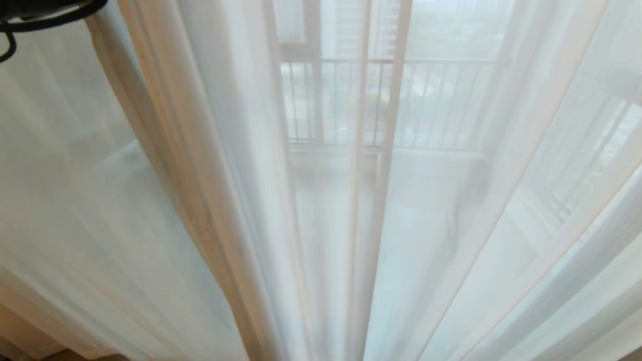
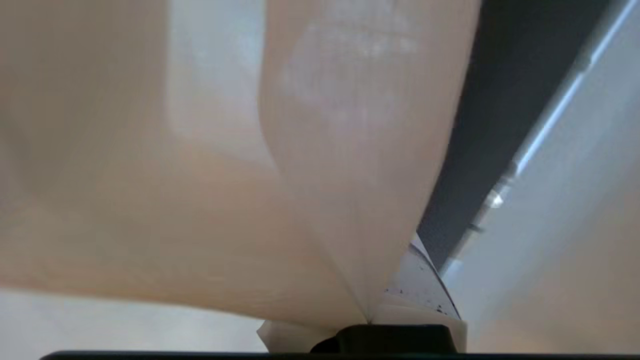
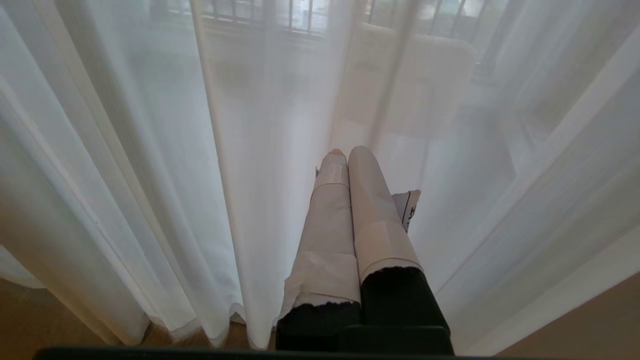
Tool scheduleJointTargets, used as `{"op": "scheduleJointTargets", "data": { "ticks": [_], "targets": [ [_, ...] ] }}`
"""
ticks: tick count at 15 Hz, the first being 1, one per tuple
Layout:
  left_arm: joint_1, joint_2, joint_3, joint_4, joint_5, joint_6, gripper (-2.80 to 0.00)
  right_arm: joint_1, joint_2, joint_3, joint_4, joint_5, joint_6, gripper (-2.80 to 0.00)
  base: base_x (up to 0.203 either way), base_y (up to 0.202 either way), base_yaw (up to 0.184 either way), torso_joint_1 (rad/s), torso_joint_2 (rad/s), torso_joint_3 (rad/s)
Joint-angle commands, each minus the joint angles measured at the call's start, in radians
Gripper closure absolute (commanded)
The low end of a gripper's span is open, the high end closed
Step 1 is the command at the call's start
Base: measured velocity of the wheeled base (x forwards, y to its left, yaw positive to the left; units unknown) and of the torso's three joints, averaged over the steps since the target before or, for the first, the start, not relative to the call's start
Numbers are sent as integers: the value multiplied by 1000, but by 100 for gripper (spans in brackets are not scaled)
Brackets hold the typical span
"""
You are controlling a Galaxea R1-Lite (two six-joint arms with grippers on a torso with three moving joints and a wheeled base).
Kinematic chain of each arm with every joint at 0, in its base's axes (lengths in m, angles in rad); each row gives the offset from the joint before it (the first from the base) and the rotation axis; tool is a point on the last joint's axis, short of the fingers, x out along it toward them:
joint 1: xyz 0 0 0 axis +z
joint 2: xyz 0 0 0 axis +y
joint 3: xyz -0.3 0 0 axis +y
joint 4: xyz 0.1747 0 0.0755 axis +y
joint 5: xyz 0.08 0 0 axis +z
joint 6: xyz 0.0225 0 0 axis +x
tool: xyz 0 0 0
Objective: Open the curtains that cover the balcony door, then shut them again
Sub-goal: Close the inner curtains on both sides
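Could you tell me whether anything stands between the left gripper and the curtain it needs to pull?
Nothing visible does. In the left wrist view the left gripper is already shut on a fold of the curtain, the fabric fanning out from its fingertips. The right gripper is shut and empty, beside the sheer curtain panels.

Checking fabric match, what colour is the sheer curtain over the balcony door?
White and see-through, in long vertical folds: the sheer curtain shows best in the head view.

Sheer white curtains fill the frame in long folds, gathering toward the lower centre. A beige drape runs diagonally at left. Railing bars show faintly through the fabric, upper centre. Black cable crosses the upper left corner.
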Motion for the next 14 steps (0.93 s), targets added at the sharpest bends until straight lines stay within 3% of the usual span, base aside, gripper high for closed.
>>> {"op": "scheduleJointTargets", "data": {
  "ticks": [1,11,14],
  "targets": [
    [-5,-2,0,-9,15,-1,0,2,0,0,-1,0,-1,0,0,0,0,0,0,0],
    [-5,-82,67,-36,71,-2,0,2,0,0,-1,0,-1,0,0,0,0,0,0,0],
    [-34,-111,69,-36,75,-2,0,2,0,0,-1,0,-1,0,0,0,0,0,0,0]
  ]
}}
